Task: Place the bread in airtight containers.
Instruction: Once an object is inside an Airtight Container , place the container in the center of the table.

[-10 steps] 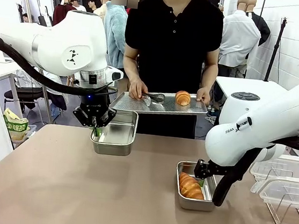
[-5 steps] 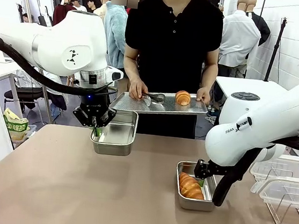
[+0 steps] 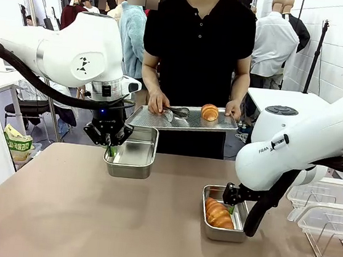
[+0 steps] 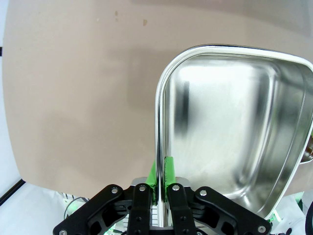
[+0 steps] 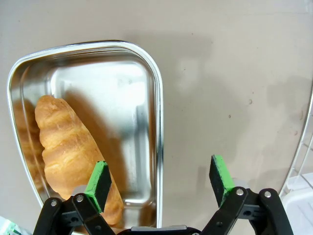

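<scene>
My left gripper (image 3: 111, 150) (image 4: 160, 169) is shut on the rim of an empty steel airtight container (image 3: 132, 154) (image 4: 230, 132) near the table's far edge. That tin hangs clear of the table. A second container (image 3: 240, 218) (image 5: 98, 46) stands front right with one piece of bread (image 3: 218, 213) (image 5: 68, 147) inside. My right gripper (image 3: 232, 200) (image 5: 160, 178) is open and straddles that tin's side wall, one finger above the bread and the other outside. Another bread roll (image 3: 209, 112) lies on a flat tray (image 3: 154, 120) held by the person.
The person's hand (image 3: 158, 102) holds tongs (image 3: 178, 112) on the tray, just behind the empty tin. A wire rack with clear lids (image 3: 328, 221) stands at the right edge. A yellow-green bag (image 3: 18, 145) sits beyond the table's left side.
</scene>
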`<state>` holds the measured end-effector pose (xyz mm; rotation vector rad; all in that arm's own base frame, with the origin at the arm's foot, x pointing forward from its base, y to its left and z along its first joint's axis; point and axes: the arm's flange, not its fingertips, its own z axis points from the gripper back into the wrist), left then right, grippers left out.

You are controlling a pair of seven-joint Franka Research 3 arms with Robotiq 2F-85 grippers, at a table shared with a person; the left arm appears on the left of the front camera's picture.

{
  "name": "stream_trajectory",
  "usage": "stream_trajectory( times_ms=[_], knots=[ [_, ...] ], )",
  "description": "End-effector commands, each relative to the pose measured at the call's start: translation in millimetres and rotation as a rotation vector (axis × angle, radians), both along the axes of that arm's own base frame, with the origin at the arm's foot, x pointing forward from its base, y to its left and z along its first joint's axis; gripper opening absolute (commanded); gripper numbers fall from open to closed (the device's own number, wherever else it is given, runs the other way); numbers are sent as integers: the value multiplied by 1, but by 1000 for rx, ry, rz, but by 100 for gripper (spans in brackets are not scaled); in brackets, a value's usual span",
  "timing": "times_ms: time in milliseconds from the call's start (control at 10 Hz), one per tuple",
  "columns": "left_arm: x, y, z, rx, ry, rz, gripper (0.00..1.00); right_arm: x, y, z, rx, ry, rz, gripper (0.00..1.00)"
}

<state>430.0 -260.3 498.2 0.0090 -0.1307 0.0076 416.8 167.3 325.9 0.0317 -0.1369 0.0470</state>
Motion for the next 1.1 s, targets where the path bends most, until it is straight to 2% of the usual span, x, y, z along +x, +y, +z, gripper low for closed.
stream_trajectory(
  times_ms=[0, 200, 300, 500, 800, 1000],
  knots=[
    [1, 1, 4, 0, -10, 1, 0, 1, 0, -2, 3, -3, 0, 100],
    [1, 1, 4, 0, -10, 1, 0, 0, 0, 0, 0, 0, 0, 100],
    [1, 1, 4, 0, -10, 1, 0, -15, -6, 19, -35, -56, -25, 100],
    [1, 1, 4, 0, -10, 1, 0, -25, -5, 70, -63, -136, -21, 100],
    [1, 1, 4, 0, -10, 1, 0, -30, 3, 134, -92, -190, -19, 100],
    [1, 1, 4, 0, -10, 1, 0, -34, 3, 157, -117, -214, -58, 100]
  ],
)
